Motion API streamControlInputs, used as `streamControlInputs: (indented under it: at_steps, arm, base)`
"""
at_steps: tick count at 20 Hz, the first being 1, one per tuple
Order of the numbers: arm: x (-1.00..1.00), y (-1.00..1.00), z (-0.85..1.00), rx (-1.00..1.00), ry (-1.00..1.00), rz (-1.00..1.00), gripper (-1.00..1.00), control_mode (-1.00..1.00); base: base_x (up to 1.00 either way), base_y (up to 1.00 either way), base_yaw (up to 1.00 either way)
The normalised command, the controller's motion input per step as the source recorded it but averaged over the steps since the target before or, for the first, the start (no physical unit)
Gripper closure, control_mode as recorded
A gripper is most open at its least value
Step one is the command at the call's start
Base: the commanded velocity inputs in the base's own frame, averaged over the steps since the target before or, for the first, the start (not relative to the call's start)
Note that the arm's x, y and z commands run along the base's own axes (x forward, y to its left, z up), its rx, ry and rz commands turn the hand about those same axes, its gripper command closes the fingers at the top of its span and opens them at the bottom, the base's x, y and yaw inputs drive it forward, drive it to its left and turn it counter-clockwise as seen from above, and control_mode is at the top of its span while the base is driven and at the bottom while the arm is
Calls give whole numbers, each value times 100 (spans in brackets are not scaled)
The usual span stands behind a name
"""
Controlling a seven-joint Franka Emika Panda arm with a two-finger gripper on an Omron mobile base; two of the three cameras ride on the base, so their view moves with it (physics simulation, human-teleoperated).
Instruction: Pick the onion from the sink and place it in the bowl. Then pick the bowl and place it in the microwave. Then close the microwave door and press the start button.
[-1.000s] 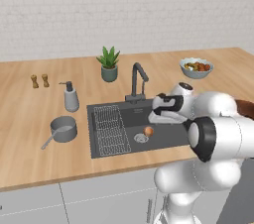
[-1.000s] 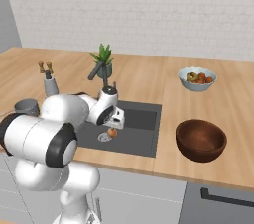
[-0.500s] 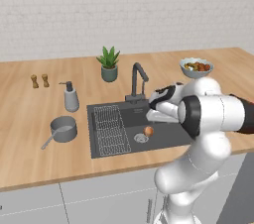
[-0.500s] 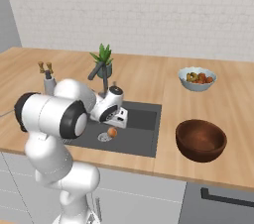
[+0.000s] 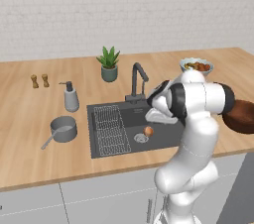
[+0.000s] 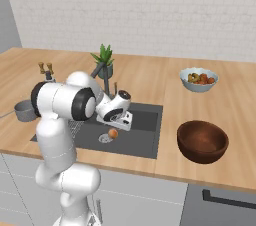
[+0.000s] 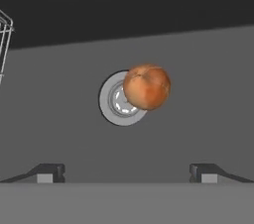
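Gripper [image 7: 127, 173] above sink [image 5: 163, 136], fingers spread wide, grasping nothing. Onion [image 7: 146, 86] on sink floor, overlapping drain [image 7: 116, 101] at its 3 o'clock. Risk: round onion rolls off if one fingertip touches first; off-centre descent clips drain rim.

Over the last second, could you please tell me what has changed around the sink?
The arm has swung its elbow up and over, bringing the gripper to hang above the onion, jaws open and holding nothing. The onion has stayed beside the drain in the sink. The brown bowl, faucet and saucepan are as they were.
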Motion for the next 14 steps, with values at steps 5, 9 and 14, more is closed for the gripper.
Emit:
streamControlInputs:
  at_steps: [5, 9, 14]
  arm:
    - [32, 0, -46, 5, 3, 0, -100, -100]
    - [34, 1, -42, 4, 0, 0, -100, -100]
    - [39, 5, -37, 6, 2, 0, -100, -100]
  base:
    - [0, 0, 0]
    - [0, 0, 0]
    - [0, 0, 0]
